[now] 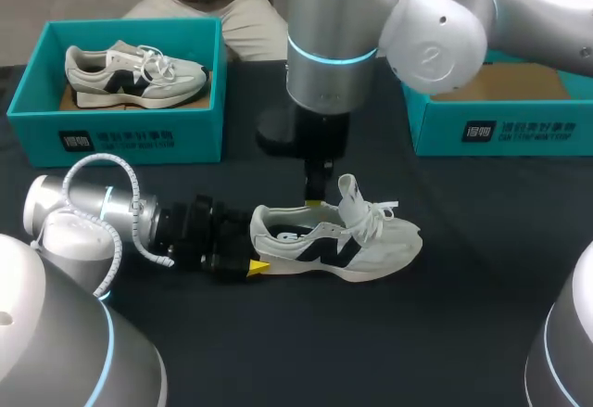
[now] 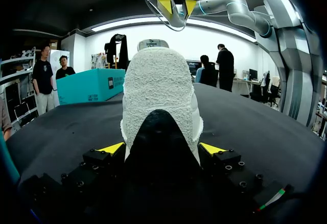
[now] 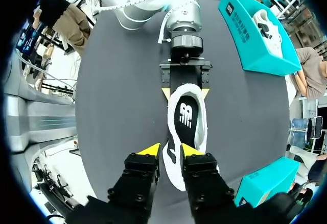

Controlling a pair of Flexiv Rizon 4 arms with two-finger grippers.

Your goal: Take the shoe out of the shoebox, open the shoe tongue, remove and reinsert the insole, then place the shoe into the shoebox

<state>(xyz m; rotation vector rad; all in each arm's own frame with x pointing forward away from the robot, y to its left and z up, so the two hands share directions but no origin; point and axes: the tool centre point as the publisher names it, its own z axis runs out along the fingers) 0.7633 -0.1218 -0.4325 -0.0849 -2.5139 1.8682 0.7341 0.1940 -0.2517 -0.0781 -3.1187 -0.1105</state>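
A white and grey shoe [image 1: 371, 245] with a dark side logo lies on the black table, toe to the right and tongue standing up. Its black insole [image 3: 186, 117] shows inside. My left gripper [image 1: 255, 248] lies low on the table with the heel [image 2: 158, 91] held between its yellow fingertips [image 2: 111, 148], which touch it from both sides. My right gripper [image 1: 315, 205] comes straight down from above. Its fingers [image 3: 150, 150] stand close together over the far side rim of the shoe's opening [image 3: 171, 150], just behind the tongue.
A teal shoebox [image 1: 130, 133] at the back left holds a second shoe [image 1: 130, 71]. Another teal box [image 1: 500, 129] stands at the back right, partly behind my right arm. Bare black table lies in front of the shoe.
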